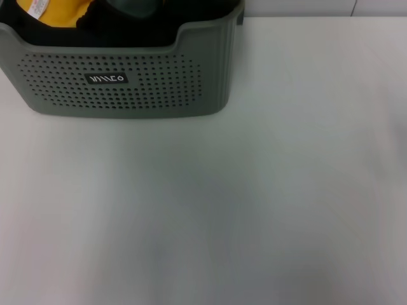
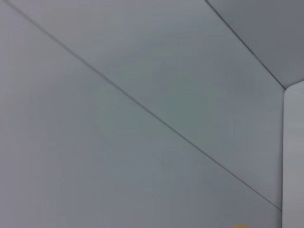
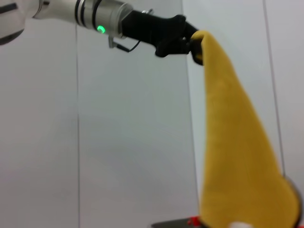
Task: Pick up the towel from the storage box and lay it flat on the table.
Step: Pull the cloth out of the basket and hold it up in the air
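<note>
In the right wrist view, the mustard-yellow towel hangs in a long drape, lifted high. My left gripper, black at the end of a silver arm, is shut on the towel's top corner. A sliver of the towel shows at the edge of the left wrist view. The grey-green storage box stands at the far left of the white table in the head view. Neither gripper appears in the head view. My right gripper is out of view.
Inside the box lie a yellow cloth with a white printed label and black fabric. A pale wall with thin seams fills the background of both wrist views.
</note>
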